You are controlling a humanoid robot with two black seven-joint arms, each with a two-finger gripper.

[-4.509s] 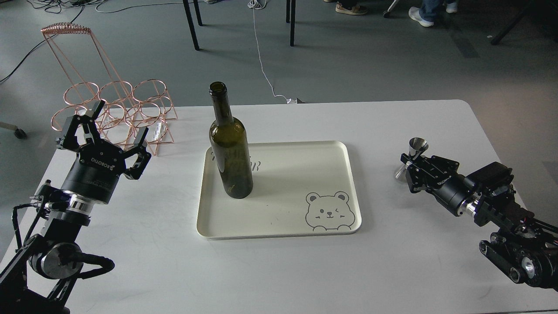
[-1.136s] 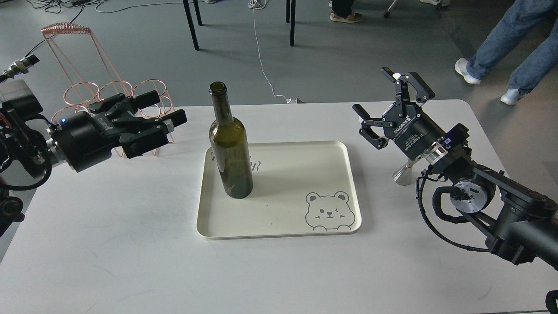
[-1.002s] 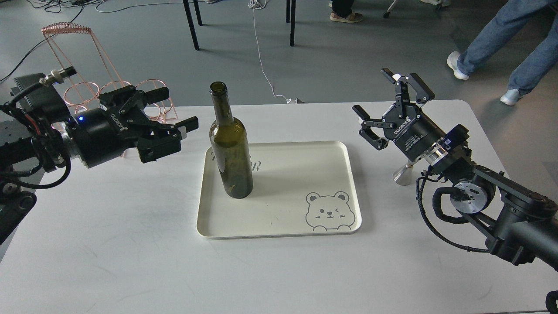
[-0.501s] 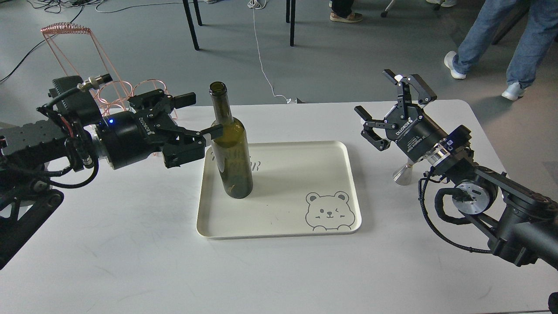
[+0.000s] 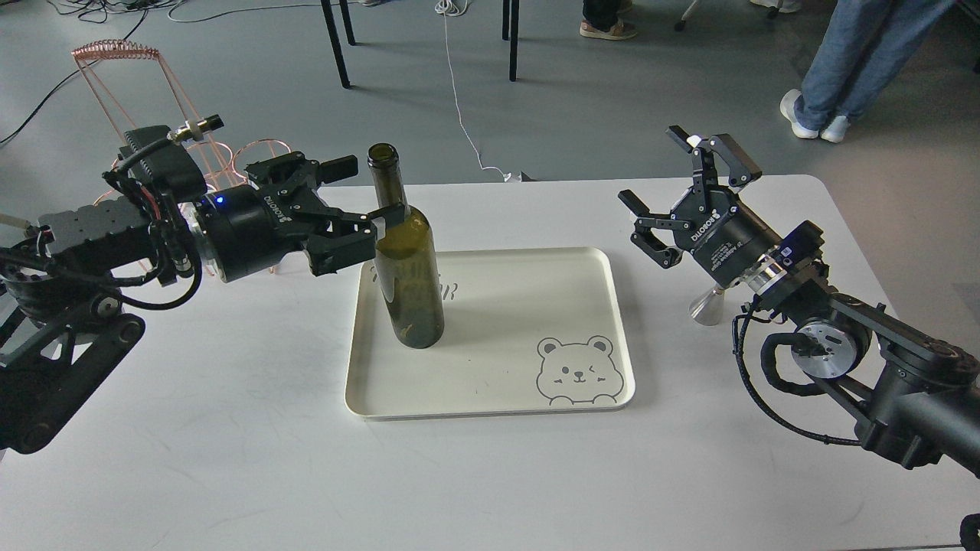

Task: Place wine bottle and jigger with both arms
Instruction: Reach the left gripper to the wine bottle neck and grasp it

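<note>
One wine bottle [image 5: 404,260] stands upright on the left part of one cream tray [image 5: 536,383] printed with a bear. The left gripper [image 5: 370,190] has its jaws spread wide on either side of the bottle's shoulder and lower neck; whether a fingertip touches the glass cannot be told. One jigger [image 5: 707,305] stands on the white table [image 5: 230,459], just below and behind the right gripper [image 5: 677,172], whose jaws are wide apart and hold nothing. One copper wire rack [image 5: 153,99] sits behind the left arm.
</note>
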